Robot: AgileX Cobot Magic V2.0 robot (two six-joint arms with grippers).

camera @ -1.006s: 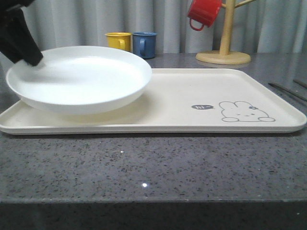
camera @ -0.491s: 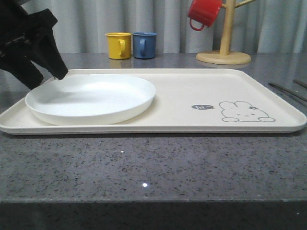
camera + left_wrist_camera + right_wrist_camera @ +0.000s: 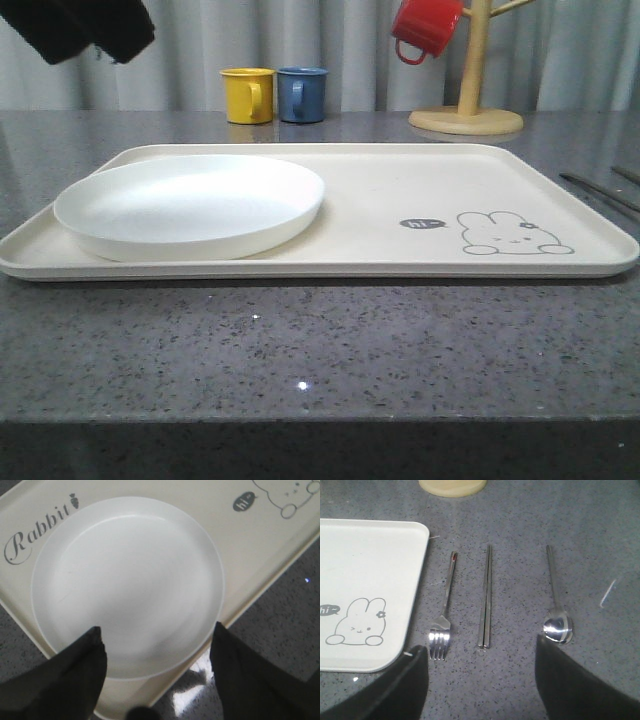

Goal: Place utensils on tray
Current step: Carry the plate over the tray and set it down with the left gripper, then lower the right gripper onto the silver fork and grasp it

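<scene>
where the front view looks over the speckled grey stone desk (image 3: 320,350), the round shallow white plate (image 3: 190,205) lies flat on the left part of the large cream rectangular tray (image 3: 400,190). in the left wrist view, the left end effector (image 3: 157,672) hangs above the plate, fingers apart, holding nothing. in the right wrist view, the right end effector (image 3: 482,680) is spread wide over the shiny silver fork (image 3: 442,612), flat metal chopsticks (image 3: 485,597) and long-handled spoon (image 3: 556,605), lying side by side on the desk beside the tray.
</scene>
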